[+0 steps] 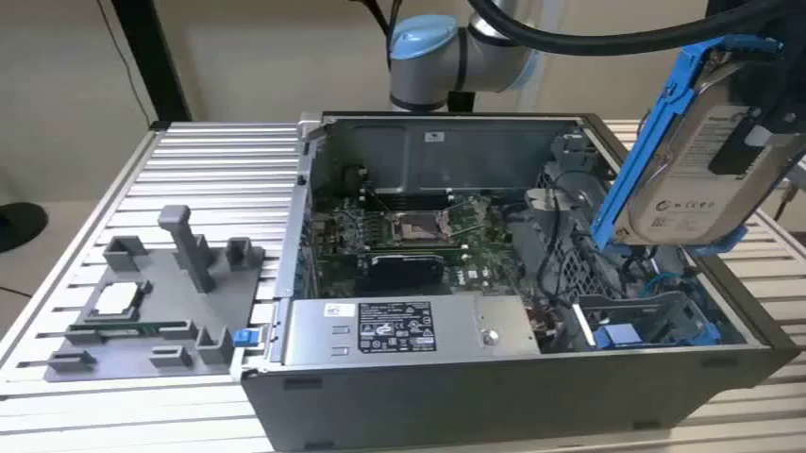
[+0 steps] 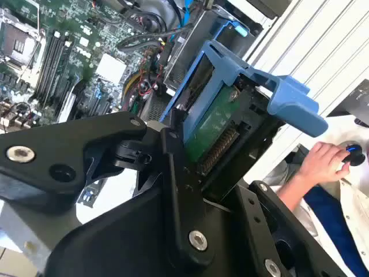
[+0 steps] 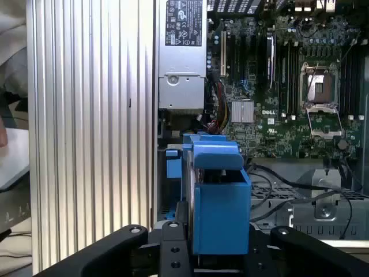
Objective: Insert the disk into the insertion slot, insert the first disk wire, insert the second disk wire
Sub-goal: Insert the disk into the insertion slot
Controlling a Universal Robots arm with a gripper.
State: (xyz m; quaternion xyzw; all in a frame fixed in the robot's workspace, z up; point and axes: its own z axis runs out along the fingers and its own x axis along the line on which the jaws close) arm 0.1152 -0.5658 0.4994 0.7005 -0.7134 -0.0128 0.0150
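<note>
The hand [image 2: 214, 147] is clamped on the disk [image 1: 699, 160], which it holds on edge and tilted. Disk hangs above the slot [image 1: 648, 321], apart from it, probably to line up.

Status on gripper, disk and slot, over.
Gripper shut on silver hard drive in blue plastic carrier, aloft, not yet in grey drive bay. Black cables near bay.

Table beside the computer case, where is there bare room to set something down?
Bare ribbed table lies between the grey fixture tray and the far edge, on the exterior view's left of the case. Inside is crowded: motherboard, power supply, the disk held above.
</note>
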